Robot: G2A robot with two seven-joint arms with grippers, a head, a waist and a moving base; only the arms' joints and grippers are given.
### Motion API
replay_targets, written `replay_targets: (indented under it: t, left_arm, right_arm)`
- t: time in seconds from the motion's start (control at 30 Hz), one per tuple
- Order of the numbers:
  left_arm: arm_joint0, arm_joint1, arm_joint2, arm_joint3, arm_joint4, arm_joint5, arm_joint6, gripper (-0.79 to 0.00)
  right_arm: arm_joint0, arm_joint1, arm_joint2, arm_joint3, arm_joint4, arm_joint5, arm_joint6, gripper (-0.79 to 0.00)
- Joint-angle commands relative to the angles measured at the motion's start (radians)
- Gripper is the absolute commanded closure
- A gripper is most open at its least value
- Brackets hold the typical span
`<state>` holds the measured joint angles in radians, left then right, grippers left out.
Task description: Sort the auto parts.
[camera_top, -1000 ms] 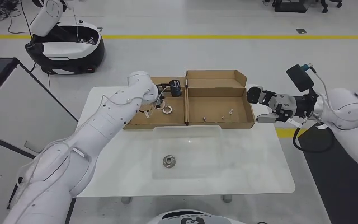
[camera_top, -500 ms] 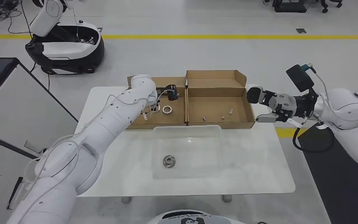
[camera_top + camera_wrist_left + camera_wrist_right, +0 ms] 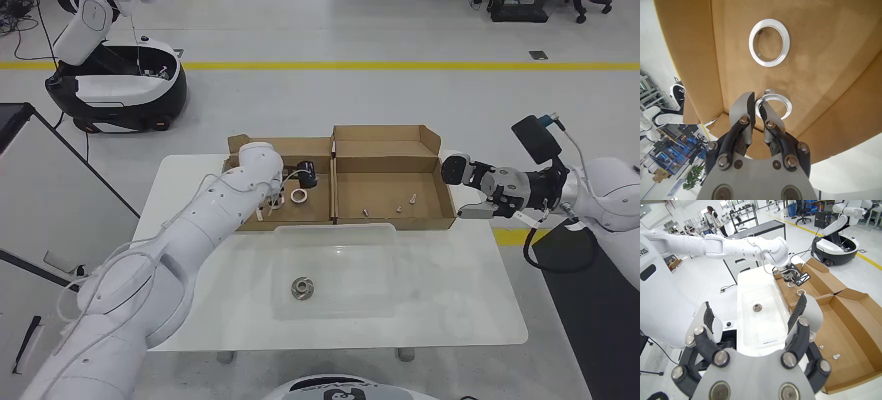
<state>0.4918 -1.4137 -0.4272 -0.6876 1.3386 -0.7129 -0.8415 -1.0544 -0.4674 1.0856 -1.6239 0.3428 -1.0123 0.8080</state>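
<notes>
Left cardboard box (image 3: 315,208), table's far left: left gripper (image 3: 756,103) inside, pincer narrow, clamped on rim of metal collar ring (image 3: 789,106) (one finger inside the bore, one outside). Ring seemed lowered to box floor. Second collar ring (image 3: 766,62) lay flat on floor just beyond, apart from the first.

Translucent tray (image 3: 350,250) at table middle: flanged metal hub (image 3: 303,288) sat alone in it.

Right cardboard box (image 3: 385,190) touched left box; small bolts (image 3: 398,209) scattered on floor.

Right gripper (image 3: 755,301) hung beside right box's outer end, pincer wide, holding nothing.
</notes>
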Motion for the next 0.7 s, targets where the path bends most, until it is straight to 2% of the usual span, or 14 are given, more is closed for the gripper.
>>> replay_targets:
  t: [0.0, 0.27, 0.43, 0.53, 0.67]
  left_arm:
    - [-0.002, -0.008, 0.005, 0.015, 0.008, -0.002, 0.009, 0.0]
    - [-0.009, -0.039, 0.018, 0.076, 0.017, -0.008, 0.028, 0.0]
    - [-0.016, -0.054, 0.021, 0.108, 0.025, -0.013, 0.04, -0.123]
    - [-0.021, -0.061, 0.021, 0.124, 0.029, -0.013, 0.049, -0.265]
    - [-0.028, -0.068, 0.016, 0.141, 0.033, -0.003, 0.062, -0.357]
  right_arm:
    - [0.0, 0.0, 0.0, 0.0, 0.0, 0.0, 0.0, -0.785]
    - [0.0, 0.0, 0.0, 0.0, 0.0, 0.0, 0.0, -0.785]
    - [0.0, 0.0, 0.0, 0.0, 0.0, 0.0, 0.0, -0.785]
    - [0.0, 0.0, 0.0, 0.0, 0.0, 0.0, 0.0, -0.785]
    - [0.0, 0.0, 0.0, 0.0, 0.0, 0.0, 0.0, -0.785]
